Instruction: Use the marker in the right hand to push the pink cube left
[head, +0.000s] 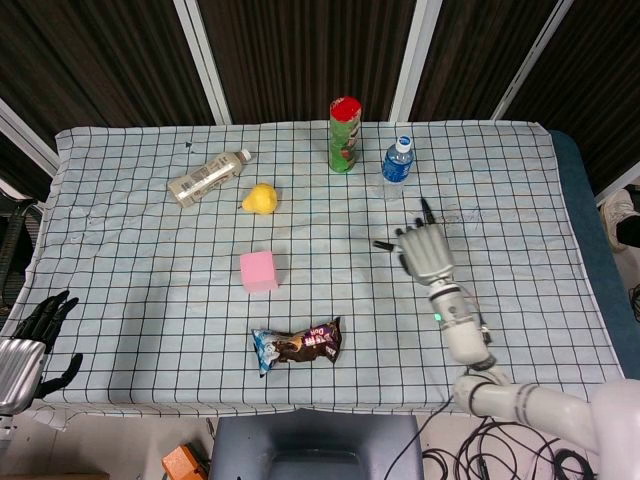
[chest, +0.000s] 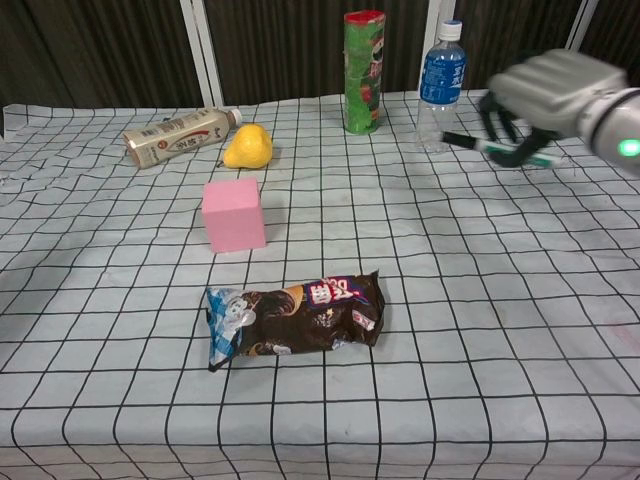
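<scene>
No legible text anywhere: print on the snack wrapper (chest: 295, 320), the lying bottle's label (chest: 172, 138), the green can (chest: 364, 75) and the water bottle's blue label (chest: 441, 75) too small or blurred to read.

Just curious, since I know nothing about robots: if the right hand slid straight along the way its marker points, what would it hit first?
Probably nothing nearby. The right hand holds the marker pointing left; that line seems to pass between the pear and pink cube, though depth is unclear.
</scene>
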